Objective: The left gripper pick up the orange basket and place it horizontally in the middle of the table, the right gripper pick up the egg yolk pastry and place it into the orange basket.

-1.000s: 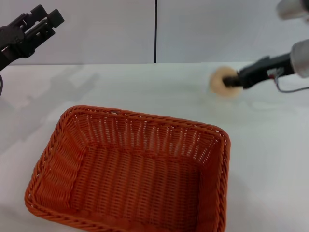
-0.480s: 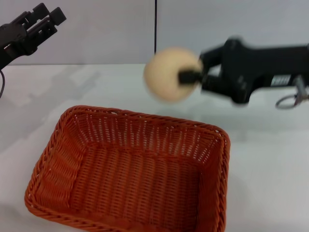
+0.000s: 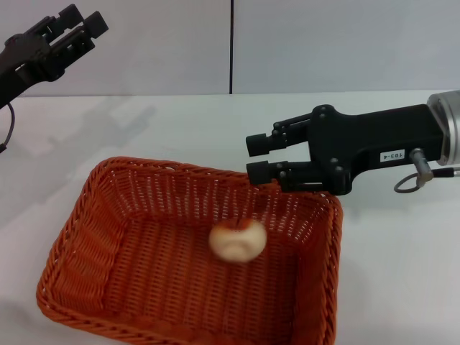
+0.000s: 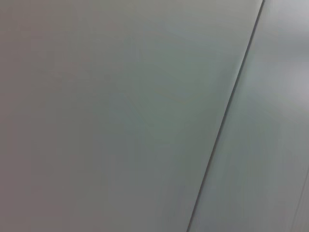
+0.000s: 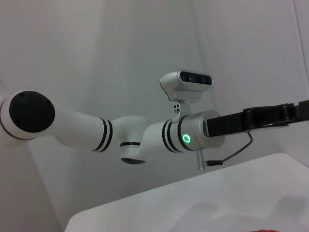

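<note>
The orange basket [image 3: 129, 215] lies on the white table [image 3: 402, 273] in front of me, long side across. The egg yolk pastry [image 3: 238, 240] is inside it, right of its middle, and looks blurred. My right gripper [image 3: 249, 157] hovers open over the basket's far right rim, just above the pastry, with nothing between its fingers. My left gripper [image 3: 80, 21] is raised at the far left, well away from the basket, fingers apart and holding nothing. The right wrist view shows the left arm [image 5: 145, 137] against the wall; the left wrist view shows only wall.
A grey wall with a dark vertical seam [image 3: 231, 47] stands behind the table. Bare tabletop stretches to the right of the basket and behind it.
The right gripper carried the pastry from the far right to above the basket, then opened. The pastry has dropped into the basket. The left arm has barely moved.
</note>
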{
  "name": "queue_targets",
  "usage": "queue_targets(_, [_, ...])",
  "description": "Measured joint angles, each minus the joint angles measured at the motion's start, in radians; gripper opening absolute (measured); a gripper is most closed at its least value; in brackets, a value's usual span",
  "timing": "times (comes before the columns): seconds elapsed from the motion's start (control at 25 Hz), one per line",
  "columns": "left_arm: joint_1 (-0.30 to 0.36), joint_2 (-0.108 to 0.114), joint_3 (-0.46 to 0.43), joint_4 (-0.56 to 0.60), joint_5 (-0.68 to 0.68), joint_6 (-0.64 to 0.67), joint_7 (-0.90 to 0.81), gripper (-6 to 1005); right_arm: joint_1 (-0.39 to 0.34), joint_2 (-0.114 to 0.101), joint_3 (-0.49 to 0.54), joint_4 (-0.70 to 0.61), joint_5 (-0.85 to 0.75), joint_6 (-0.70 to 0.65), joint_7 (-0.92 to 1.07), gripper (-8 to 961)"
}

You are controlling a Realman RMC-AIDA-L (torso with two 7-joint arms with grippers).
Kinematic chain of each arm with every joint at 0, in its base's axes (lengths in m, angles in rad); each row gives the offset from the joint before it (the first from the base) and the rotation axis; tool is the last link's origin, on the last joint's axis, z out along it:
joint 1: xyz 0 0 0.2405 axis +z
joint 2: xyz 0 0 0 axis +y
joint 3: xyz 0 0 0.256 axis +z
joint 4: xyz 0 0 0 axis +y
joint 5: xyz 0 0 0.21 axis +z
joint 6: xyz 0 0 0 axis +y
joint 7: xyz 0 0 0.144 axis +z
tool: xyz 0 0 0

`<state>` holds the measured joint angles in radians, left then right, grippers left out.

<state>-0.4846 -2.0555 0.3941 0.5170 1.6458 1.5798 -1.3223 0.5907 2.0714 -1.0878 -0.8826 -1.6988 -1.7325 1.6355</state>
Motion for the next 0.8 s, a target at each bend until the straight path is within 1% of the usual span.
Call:
queue_targets(0.16, [0.005,0.0,0.0,0.0,-0.003,0.006,-0.001,678,-0.009,-0.001,0.023,-0.002,-0.002,-0.014,0.0,356])
queue_targets(0.28, [0.009,0.0,0.0,0.0,-0.006,0.011,-0.002,678,-0.031,0.0,0.067,-0.002,-0.004,-0.017,-0.022,427])
queue_targets(0.36, [0.01,0.0,0.0,0.0,-0.007,0.015,-0.002,678,-0.051,0.001,0.1,-0.002,-0.005,-0.017,-0.058,474])
queue_targets(0.48, [0.011,0.0,-0.001,0.0,-0.008,0.02,-0.001,678,-0.105,0.004,0.157,0.02,0.026,-0.005,-0.175,566])
queue_targets(0.56, [0.011,-0.001,-0.004,0.0,-0.008,0.022,-0.001,678,-0.145,0.004,0.201,0.077,0.102,0.006,-0.29,634])
queue_targets(0.64, [0.011,-0.001,-0.007,0.0,-0.01,0.022,-0.001,678,-0.182,0.003,0.269,0.175,0.213,0.005,-0.442,702])
queue_targets(0.8, [0.011,-0.001,-0.009,0.0,-0.027,0.021,0.0,678,-0.248,0.002,0.413,0.401,0.46,-0.024,-0.721,705])
